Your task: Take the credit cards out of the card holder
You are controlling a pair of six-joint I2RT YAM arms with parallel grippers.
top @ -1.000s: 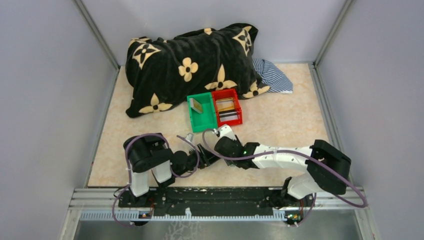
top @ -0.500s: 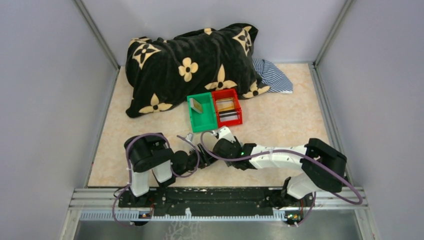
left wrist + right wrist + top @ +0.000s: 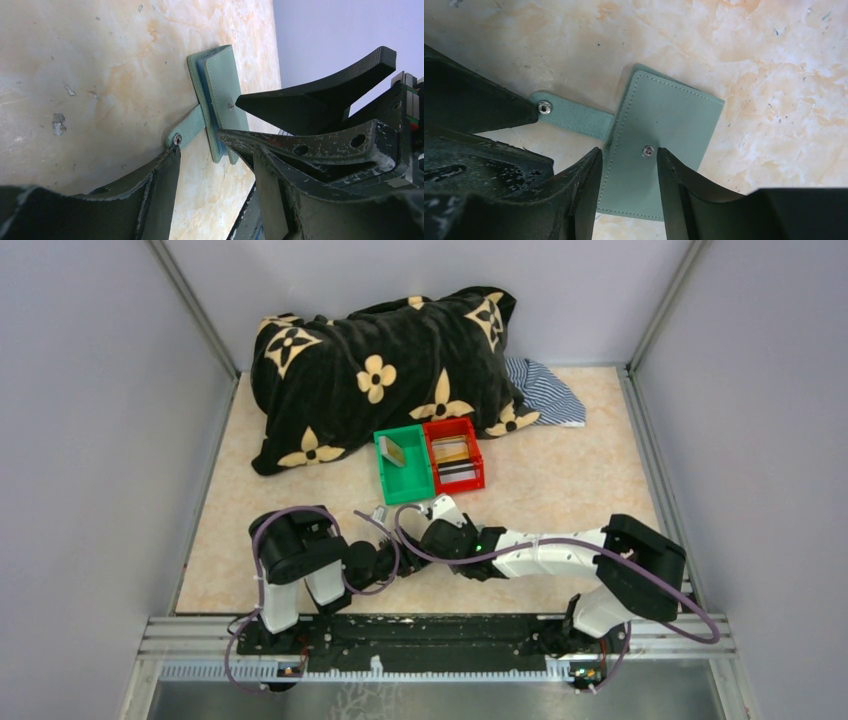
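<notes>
The grey-green card holder (image 3: 669, 125) lies folded flat on the table, its snap strap (image 3: 574, 117) unfastened and stretched out to the side. My right gripper (image 3: 628, 161) hovers open right over it, one fingertip beside the panel's snap stud. My left gripper (image 3: 200, 145) is open too: one fingertip (image 3: 167, 155) rests at the strap's snap end, the other is short of the card holder's (image 3: 222, 85) edge, where a blue-grey inner layer shows. No cards show in the holder. Credit cards lie in the bins: a tan one (image 3: 393, 450) and a dark one (image 3: 458, 472).
A green bin (image 3: 408, 485) and a red bin (image 3: 478, 458) stand side by side just behind the grippers. A black pillow with tan flowers (image 3: 380, 370) and a striped cloth (image 3: 545, 390) fill the back. Grey walls enclose the table.
The right arm has lowered slightly, its gripper still over the card holder beside the left gripper. The left arm has stayed put.
</notes>
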